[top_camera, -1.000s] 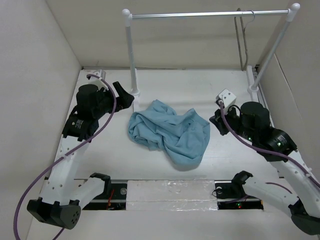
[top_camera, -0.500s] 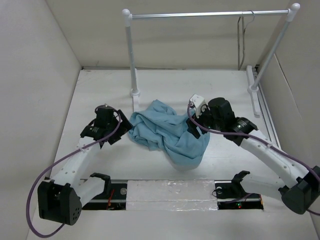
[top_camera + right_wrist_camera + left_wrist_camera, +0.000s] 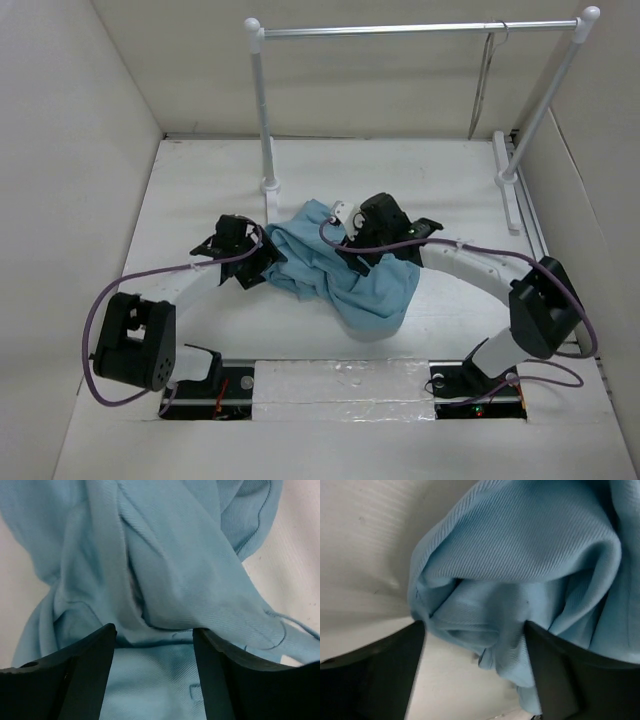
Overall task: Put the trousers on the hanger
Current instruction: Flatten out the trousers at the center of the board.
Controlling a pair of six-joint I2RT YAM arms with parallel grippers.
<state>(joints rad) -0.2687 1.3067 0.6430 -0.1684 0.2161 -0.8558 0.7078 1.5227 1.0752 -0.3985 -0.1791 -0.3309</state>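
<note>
White table [image 3: 200, 190], plain beige walls [image 3: 70, 150]; rack [image 3: 400, 29], 2 white posts, silver bar.

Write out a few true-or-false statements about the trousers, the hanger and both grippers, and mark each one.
1. The trousers lie crumpled on the table. True.
2. The hanger lies flat on the table beside the trousers. False: it hangs from the rack bar, at the far right.
3. The left gripper and the right gripper both have their jaws apart, with trouser cloth between the fingers. True.
4. One trouser leg is draped over the hanger. False: the whole garment is on the table, apart from the hanger.
</note>
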